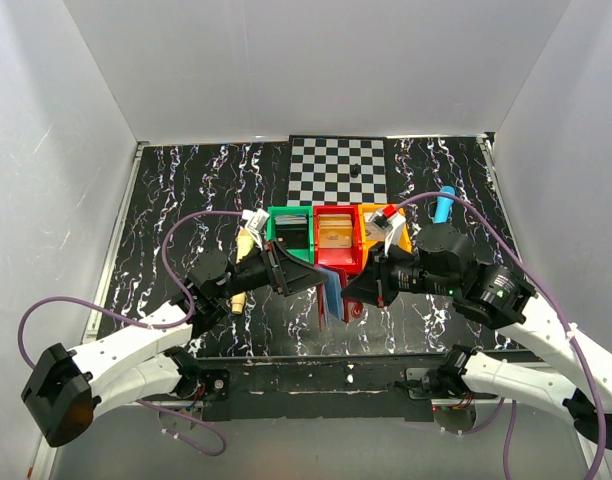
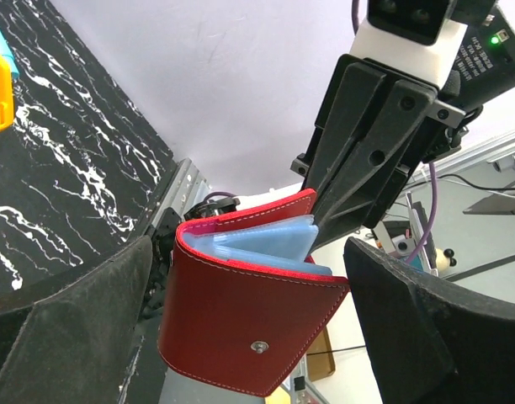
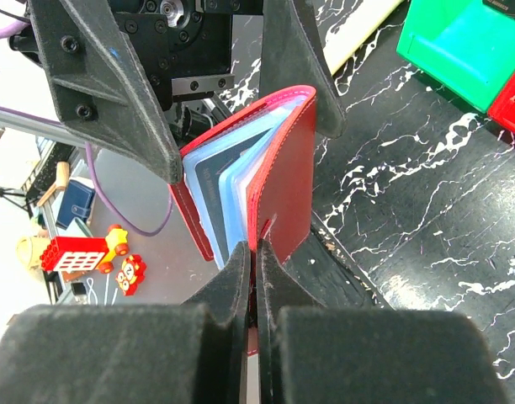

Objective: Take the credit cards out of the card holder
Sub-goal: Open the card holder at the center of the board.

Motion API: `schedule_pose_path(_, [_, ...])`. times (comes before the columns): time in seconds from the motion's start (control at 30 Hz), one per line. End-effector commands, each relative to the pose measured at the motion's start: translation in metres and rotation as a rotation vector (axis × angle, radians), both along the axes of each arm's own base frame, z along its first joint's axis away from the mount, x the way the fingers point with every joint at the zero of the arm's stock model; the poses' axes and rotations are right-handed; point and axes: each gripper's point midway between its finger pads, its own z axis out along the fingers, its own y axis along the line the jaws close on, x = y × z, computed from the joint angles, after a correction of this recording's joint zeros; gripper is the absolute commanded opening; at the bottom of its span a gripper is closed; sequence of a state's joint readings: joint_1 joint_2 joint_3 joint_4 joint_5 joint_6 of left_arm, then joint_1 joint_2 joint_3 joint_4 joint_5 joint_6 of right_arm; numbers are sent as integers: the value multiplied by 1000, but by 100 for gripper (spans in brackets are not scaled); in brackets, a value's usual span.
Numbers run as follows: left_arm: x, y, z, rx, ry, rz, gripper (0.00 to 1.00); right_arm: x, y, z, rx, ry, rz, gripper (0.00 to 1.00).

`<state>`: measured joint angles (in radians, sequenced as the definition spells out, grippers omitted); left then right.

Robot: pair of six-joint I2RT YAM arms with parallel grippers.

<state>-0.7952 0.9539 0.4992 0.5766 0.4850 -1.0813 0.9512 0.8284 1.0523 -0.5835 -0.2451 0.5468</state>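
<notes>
Between the two pincers, above the black marbled table (image 1: 186, 180), the overhead view shows the small dark red bifold card holder (image 1: 331, 292) held off the surface. The right pincer (image 1: 358, 292) meets it from one side, the left pincer (image 1: 311, 278) from the other. No loose card shows near either.

From the left wrist, the holder stands half open between that pincer's wide-spread black fingers (image 2: 81, 337), apparently touching neither. Pale blue sleeves fan out inside it.

From the right wrist, the pincer is pinched tight on the edge of the red cover. Just beyond its tips a dark card (image 3: 209, 189) sits in the sleeves. By this I judge the holder opened and steadied, with drawing the cards out not yet begun.
</notes>
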Motion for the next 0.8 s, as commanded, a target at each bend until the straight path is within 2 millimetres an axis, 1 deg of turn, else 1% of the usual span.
schedule_pose_path(0.0, [1,0,-9,40,12,10,98,3,6,22,82,-40,-6,1])
schedule_pose_path(0.2, [-3,5,-18,46,37,20,98,6,3,16,76,-33,-33,1])
schedule_pose_path(0.33, [0,10,-24,69,71,52,98,7,2,12,77,-21,-49,1])
schedule_pose_path(0.57, [-4,16,-17,28,71,62,98,10,1,1,87,3,-80,1])
schedule_pose_path(0.77, [-13,10,-18,49,56,14,98,11,4,1,114,20,-85,1])
